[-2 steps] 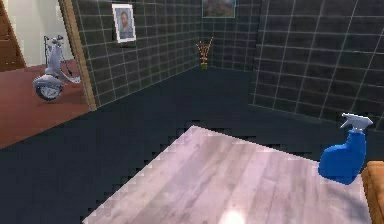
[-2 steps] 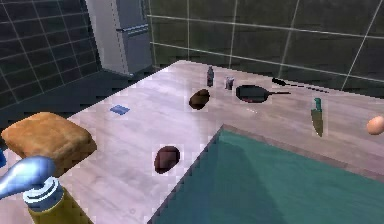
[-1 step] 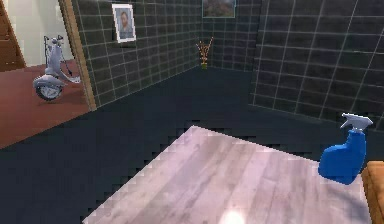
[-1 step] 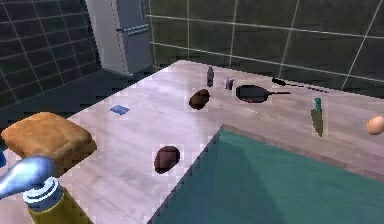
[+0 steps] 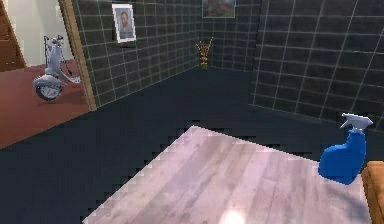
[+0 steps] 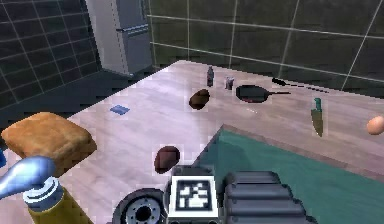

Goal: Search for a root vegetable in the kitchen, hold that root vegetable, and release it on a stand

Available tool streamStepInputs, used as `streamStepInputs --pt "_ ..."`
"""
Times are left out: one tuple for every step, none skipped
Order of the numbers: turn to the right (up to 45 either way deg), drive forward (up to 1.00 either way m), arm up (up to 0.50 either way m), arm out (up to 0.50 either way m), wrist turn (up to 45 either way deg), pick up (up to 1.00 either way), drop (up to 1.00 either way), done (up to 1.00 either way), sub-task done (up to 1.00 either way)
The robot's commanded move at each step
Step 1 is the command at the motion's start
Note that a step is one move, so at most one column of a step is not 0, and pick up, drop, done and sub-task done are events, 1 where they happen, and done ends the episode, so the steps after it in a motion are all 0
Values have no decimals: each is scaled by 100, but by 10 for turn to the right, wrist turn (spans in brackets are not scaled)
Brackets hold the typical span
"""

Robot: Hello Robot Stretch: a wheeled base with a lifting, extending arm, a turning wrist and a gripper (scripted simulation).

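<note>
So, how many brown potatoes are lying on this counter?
2. One potato lies left of the black pan. The other potato lies nearer the picture's bottom edge, right of the bread. Others may be hidden behind things.

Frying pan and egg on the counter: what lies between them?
A knife lies on the countertop between the frying pan and the egg, as the arm side view shows.

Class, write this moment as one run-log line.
place: counter | near potato: close to claw | far potato: left of pan | claw load: cannot tell
</note>
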Motion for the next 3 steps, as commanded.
streamStepInputs --pt "0 0 0 14 0 0 0 0 0" --pt "0 0 0 0 450 0 0 0 0" --pt "0 0 0 0 450 0 0 0 0"
